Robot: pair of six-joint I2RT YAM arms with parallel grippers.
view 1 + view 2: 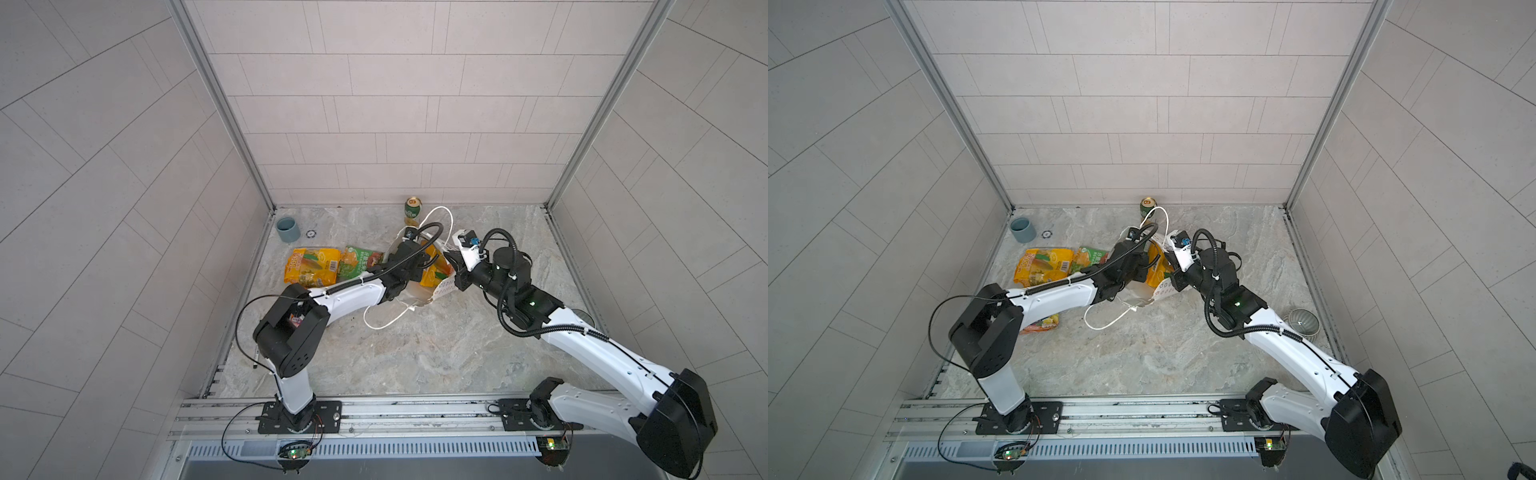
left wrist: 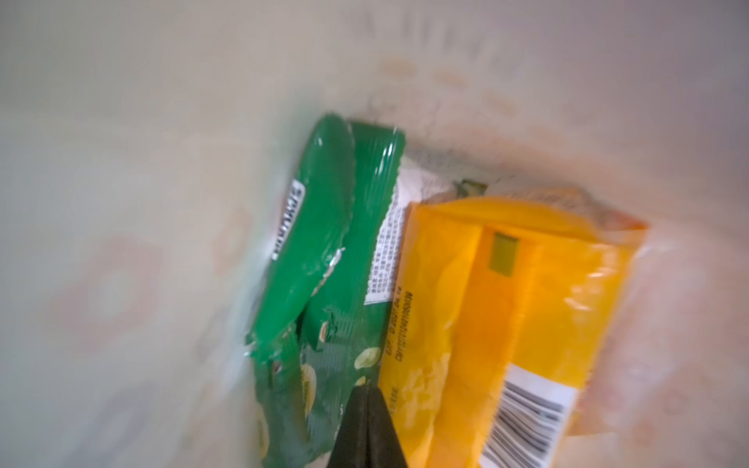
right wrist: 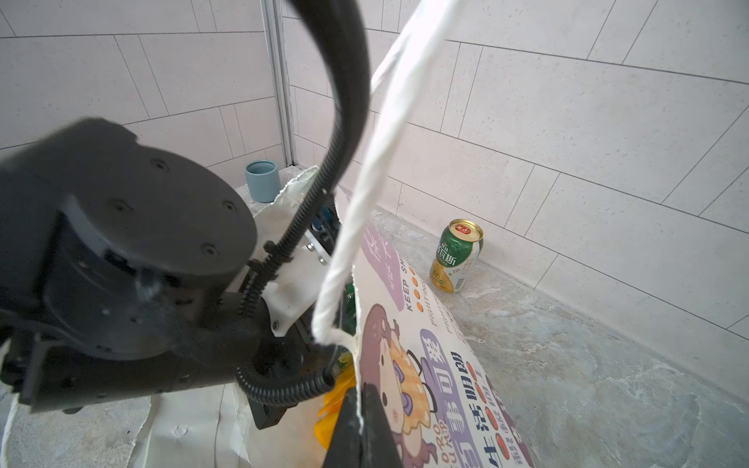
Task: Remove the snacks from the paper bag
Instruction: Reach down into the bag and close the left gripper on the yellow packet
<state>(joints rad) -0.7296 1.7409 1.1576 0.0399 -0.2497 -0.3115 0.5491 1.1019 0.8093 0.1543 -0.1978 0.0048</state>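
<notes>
**Both grippers closed at the bag**

The tall white cartoon-printed paper bag [image 3: 425, 356] is clamped at its rim by the right gripper [image 3: 360, 409]. Inside it, the left gripper [image 2: 367, 399] is seen with fingers together. A glossy green packet [image 2: 320, 243] and a yellow-orange packet [image 2: 506, 304] lie right at the tips.

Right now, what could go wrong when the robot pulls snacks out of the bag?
1. The left gripper seems to hold nothing yet, its closed tips between the green packet and the yellow packet. A grip there might slip off or drag both out.
2. The right gripper holds the bag by its thin, ragged paper rim. A hard pull could tear it.
</notes>
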